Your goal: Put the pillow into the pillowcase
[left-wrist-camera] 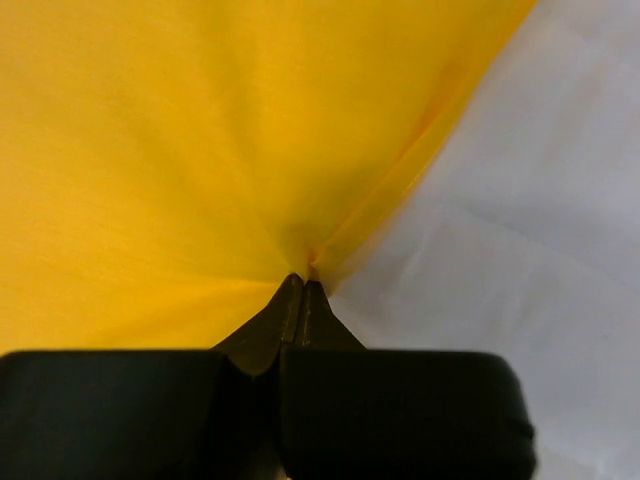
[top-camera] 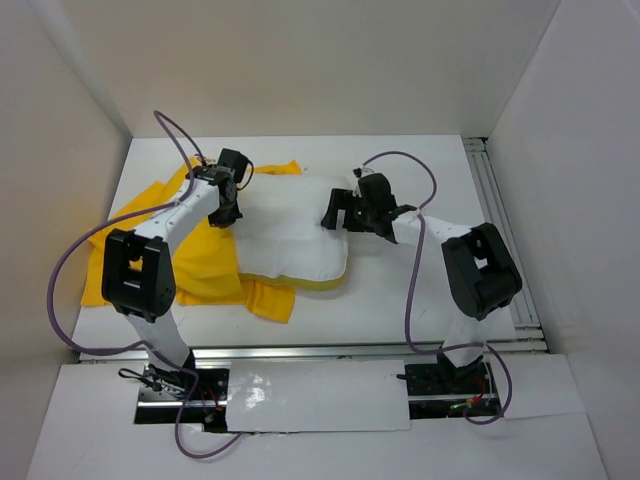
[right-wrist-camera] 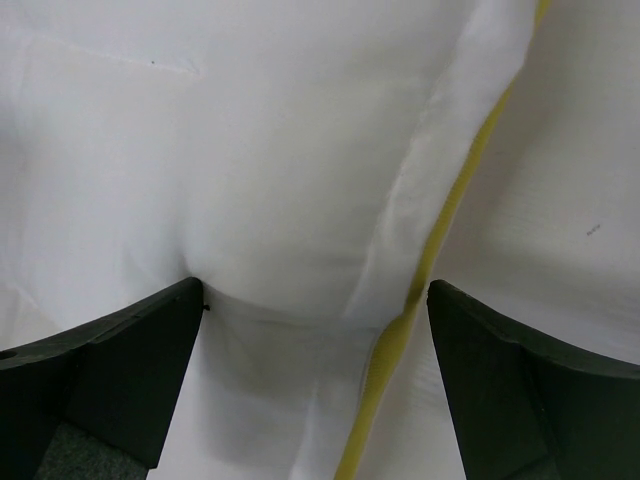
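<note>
Pillow [top-camera: 295,235] and pillowcase [top-camera: 195,265], one of each, lie on the white surface [top-camera: 400,310] between the two arms. The white pillow sits mid-surface, with its one yellow strip [top-camera: 310,283] running along the near edge. The yellow pillowcase spreads out to the left. Its right part meets the pillow's left side, though whether it runs under or around the pillow cannot be told. The left gripper [left-wrist-camera: 300,285] is closed tight, its two fingers pinching a fold of the yellow pillowcase fabric just beside white cloth. The right gripper [right-wrist-camera: 315,300] stands wide open and holds nothing. Its two fingers straddle a bulge of the pillow and the yellow strip at the pillow's right edge.
</note>
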Robot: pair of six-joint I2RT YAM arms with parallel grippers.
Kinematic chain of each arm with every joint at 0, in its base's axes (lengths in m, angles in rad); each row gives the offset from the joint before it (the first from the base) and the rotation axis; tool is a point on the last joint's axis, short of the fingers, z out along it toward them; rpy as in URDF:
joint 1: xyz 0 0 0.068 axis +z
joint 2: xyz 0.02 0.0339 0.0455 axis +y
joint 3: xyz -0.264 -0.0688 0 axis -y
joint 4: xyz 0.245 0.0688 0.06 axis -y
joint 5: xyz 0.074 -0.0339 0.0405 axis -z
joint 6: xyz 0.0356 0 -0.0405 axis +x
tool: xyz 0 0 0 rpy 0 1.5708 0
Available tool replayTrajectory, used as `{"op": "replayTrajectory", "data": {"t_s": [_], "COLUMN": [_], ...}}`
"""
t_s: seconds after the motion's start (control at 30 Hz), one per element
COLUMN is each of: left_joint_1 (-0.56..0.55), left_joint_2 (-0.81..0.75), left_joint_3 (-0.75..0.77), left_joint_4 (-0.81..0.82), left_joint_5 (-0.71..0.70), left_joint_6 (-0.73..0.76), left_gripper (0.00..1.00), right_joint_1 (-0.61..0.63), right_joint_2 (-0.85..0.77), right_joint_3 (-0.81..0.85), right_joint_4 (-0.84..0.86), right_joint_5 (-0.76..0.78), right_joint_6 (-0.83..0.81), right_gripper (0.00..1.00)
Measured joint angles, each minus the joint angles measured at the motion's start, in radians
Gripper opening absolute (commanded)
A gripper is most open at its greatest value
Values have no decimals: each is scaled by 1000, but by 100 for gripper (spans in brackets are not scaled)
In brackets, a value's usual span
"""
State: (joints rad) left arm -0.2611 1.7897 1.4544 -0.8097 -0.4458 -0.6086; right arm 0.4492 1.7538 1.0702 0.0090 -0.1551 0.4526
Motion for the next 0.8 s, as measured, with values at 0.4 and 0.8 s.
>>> {"op": "replayTrajectory", "data": {"t_s": [0.4,0.8], "left_joint_1": [-79,-336], "left_joint_2": [-165,-198], "left_joint_3": [80,192], "left_joint_4": [46,26], "left_joint_5": [87,164], "left_joint_6": [63,108], "left_gripper": [0,0], "right_joint_1": [38,275], "right_joint_2": [97,-562], "right_joint_3": [54,-366], "right_joint_4": [119,434], "right_joint_5": [-73,122], "right_joint_6": [-2,-127], "right_gripper": [0,0]}}
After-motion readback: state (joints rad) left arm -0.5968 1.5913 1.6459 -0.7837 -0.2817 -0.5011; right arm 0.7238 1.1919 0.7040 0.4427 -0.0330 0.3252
